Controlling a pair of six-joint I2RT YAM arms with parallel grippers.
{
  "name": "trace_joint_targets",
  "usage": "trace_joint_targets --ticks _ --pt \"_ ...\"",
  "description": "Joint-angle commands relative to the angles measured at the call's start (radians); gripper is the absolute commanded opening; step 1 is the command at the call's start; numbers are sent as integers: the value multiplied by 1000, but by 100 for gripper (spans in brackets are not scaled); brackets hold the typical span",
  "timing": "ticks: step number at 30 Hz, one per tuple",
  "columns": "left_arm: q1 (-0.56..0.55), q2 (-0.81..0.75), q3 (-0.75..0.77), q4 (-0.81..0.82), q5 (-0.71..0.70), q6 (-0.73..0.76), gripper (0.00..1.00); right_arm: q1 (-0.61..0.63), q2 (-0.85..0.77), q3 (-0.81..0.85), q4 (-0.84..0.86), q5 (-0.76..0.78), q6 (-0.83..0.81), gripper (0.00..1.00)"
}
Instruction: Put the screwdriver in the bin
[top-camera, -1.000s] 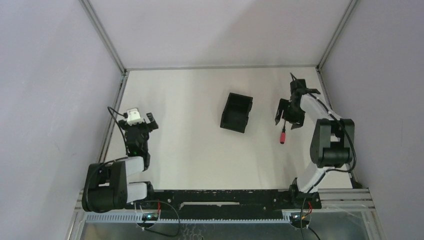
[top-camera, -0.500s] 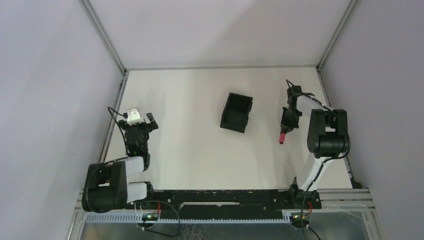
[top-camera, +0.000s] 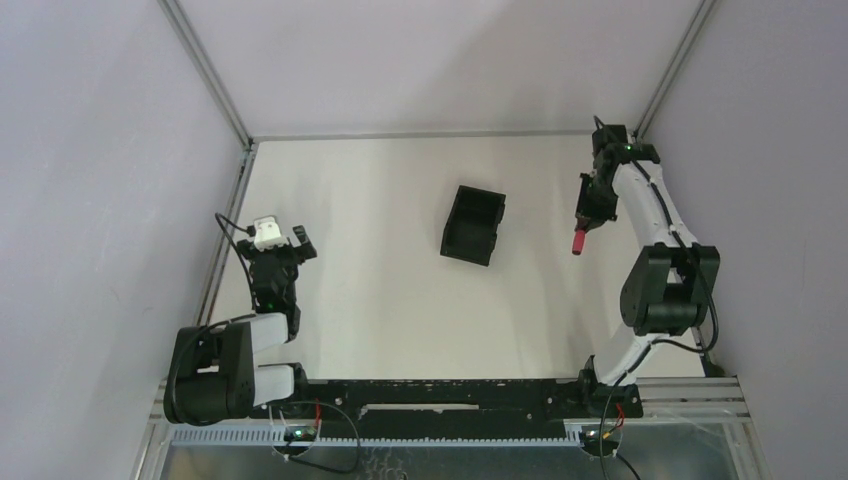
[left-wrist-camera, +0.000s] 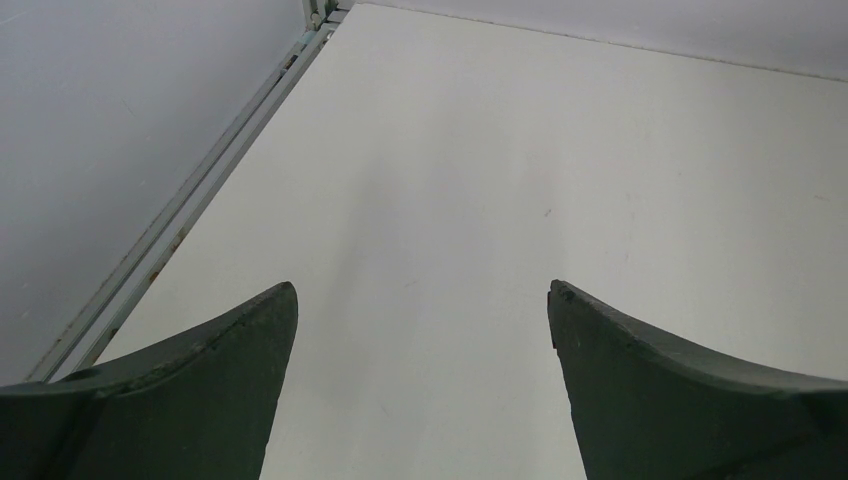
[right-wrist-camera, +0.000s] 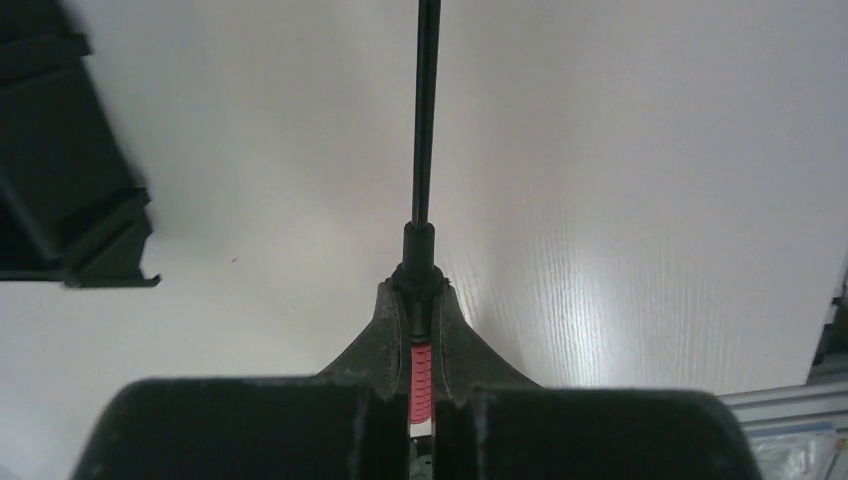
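Left pincer (left-wrist-camera: 422, 290) is hovering above the white surface (left-wrist-camera: 520, 160), jaws standing wide apart. Its two dark fingers (left-wrist-camera: 215, 385) are entering from the lower corners, tips curving inward, with bare surface showing in the gap. A metal rail (left-wrist-camera: 185, 200) is running along the surface's left edge toward the far left corner, and a grey wall (left-wrist-camera: 90, 110) is rising beside it.

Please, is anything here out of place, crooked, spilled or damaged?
Nothing stands out. The bin stands upright, merely turned a little on the table. The right gripper is shut on the screwdriver. Nothing is spilled or broken.
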Motion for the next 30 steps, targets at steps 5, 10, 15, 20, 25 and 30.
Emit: trace_joint_targets --ticks 5,10,15,20,25,30 --pt "-4 1 13 40 -2 17 100 18 -77 129 -139 -32 27 0" --pt "-5 1 13 40 -2 16 100 176 -18 200 -85 -33 85 0" --pt "-4 1 13 40 -3 16 100 353 158 410 -105 -70 99 0" --pt "-4 2 13 40 -2 16 100 459 274 559 -100 -63 67 0" --pt "-4 1 13 40 -3 16 100 495 329 564 0 -44 23 0" --pt "-4 1 13 40 -3 16 100 518 384 520 58 6 -3 0"
